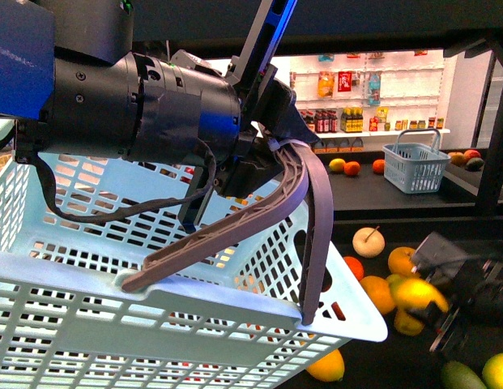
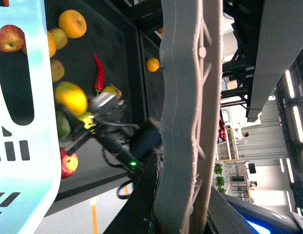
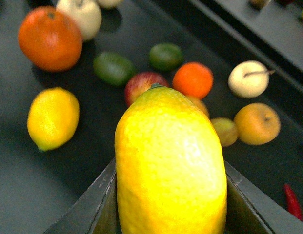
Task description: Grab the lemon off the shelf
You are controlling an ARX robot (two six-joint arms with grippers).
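My right gripper (image 1: 429, 306) is shut on the lemon (image 1: 417, 293), a bright yellow oval fruit, and holds it just above the black shelf tier (image 1: 381, 194). In the right wrist view the lemon (image 3: 171, 165) fills the space between the two dark jaws of that gripper (image 3: 171, 200), with the dark tier (image 3: 24, 195) beneath. My left gripper (image 1: 271, 154) is shut on the grey basket handle (image 1: 235, 227) and holds the pale blue basket (image 1: 154, 324) up at the left. The left wrist view shows the handle (image 2: 185, 122) and the lemon (image 2: 70, 97).
A second lemon (image 3: 52, 117), oranges (image 3: 49, 38), a cream round fruit (image 1: 368, 241), green fruits (image 3: 113, 68) and a red chilli (image 2: 97, 73) lie on the tier. A small basket (image 1: 415, 166) stands further back. A black upright (image 1: 498, 121) stands at the right.
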